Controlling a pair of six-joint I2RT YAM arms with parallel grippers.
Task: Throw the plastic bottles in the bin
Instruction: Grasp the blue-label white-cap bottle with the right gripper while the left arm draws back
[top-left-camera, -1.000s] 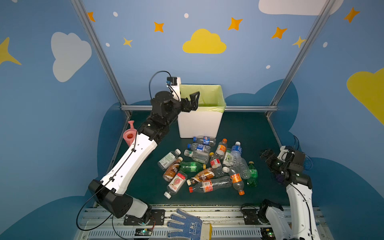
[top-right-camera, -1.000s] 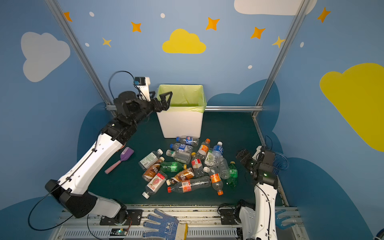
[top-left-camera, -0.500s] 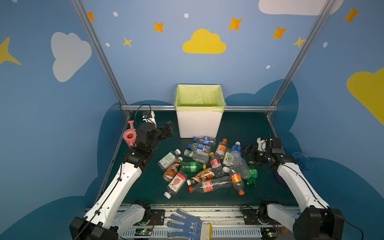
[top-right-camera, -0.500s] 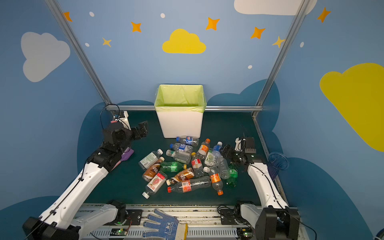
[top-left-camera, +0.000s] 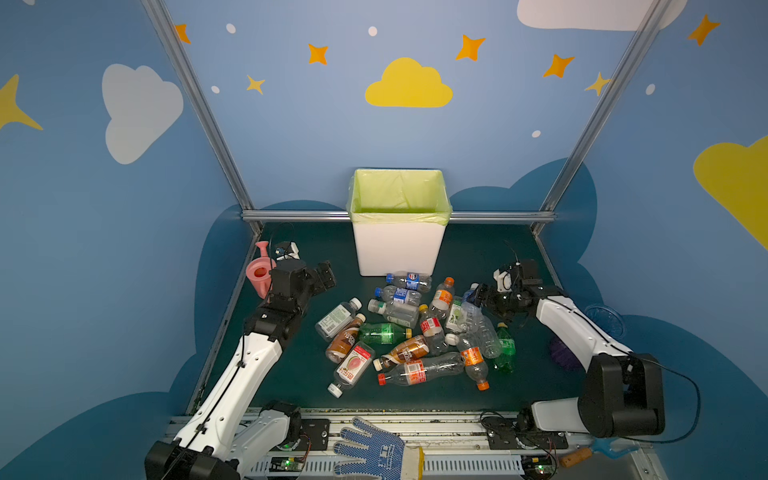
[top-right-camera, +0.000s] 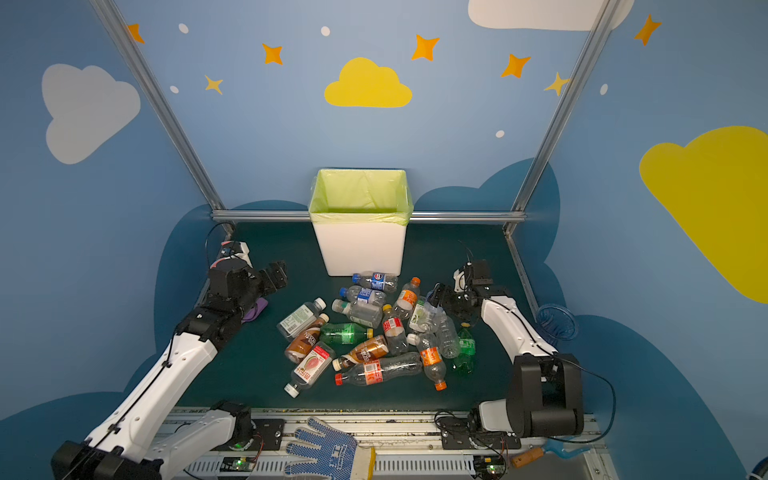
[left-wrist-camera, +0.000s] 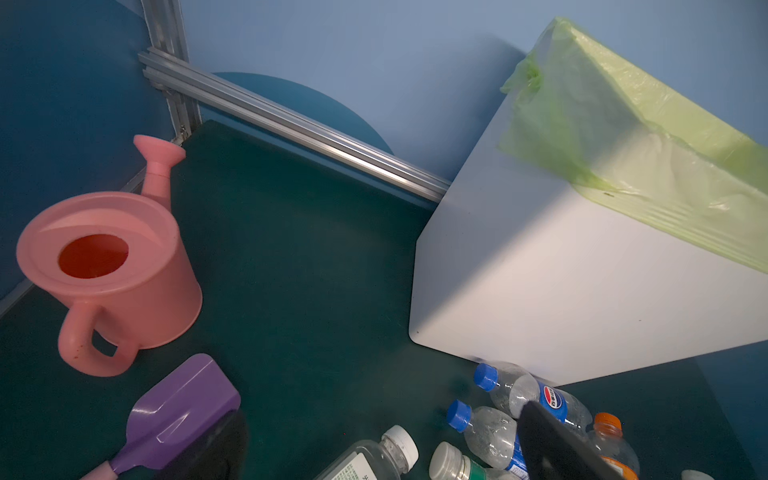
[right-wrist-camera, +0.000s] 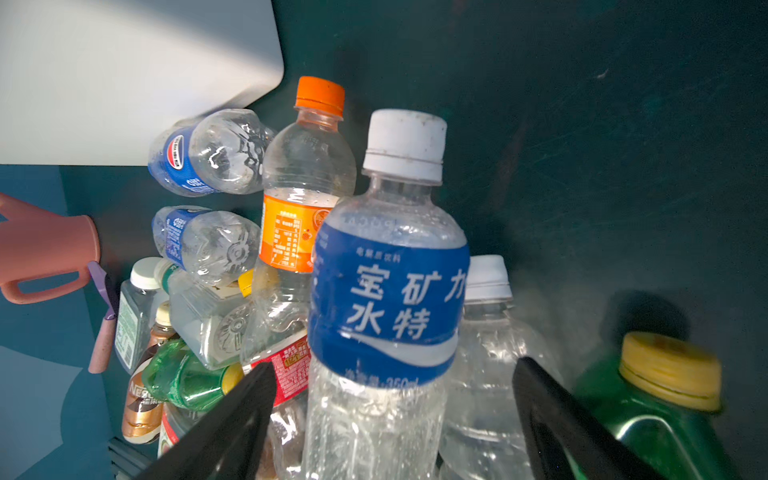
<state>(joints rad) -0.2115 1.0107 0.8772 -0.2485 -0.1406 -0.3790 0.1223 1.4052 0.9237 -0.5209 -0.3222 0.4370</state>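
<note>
The right gripper (right-wrist-camera: 395, 365) stands open at the edge of the heap of plastic bottles (top-left-camera: 411, 332); its two black fingers (right-wrist-camera: 232, 424) sit one on each side of a blue-labelled bottle (right-wrist-camera: 386, 299) with a white cap. A gap shows between each finger and the bottle's wall, so nothing is clasped; the cap points away from the wrist, past the fingertips. Close beside that bottle, by the other finger, lies a clear bottle (right-wrist-camera: 486, 332) with a white cap; just outside that same finger lies a green bottle (right-wrist-camera: 665, 399) with a yellow cap. Beyond the opposite fingertip lies an orange-capped bottle (right-wrist-camera: 301, 199); farther ahead stands the bin (right-wrist-camera: 124, 62), with a cola bottle (right-wrist-camera: 208, 153) near its foot.

The left gripper (top-left-camera: 325, 276) is spread wide and empty, apart from the heap; no bottle lies between its jaws. In its wrist view two blue-capped bottles (left-wrist-camera: 490, 399) lie just past one fingertip, and a white-capped bottle (left-wrist-camera: 374, 453) lies between the fingers' lines but farther out; the bin rises ahead of that side, beyond the bottles. On the gripper's other side stand a pink watering can (left-wrist-camera: 108, 270) and a purple scoop (left-wrist-camera: 183, 407); the scoop is close to the second finger.
</note>
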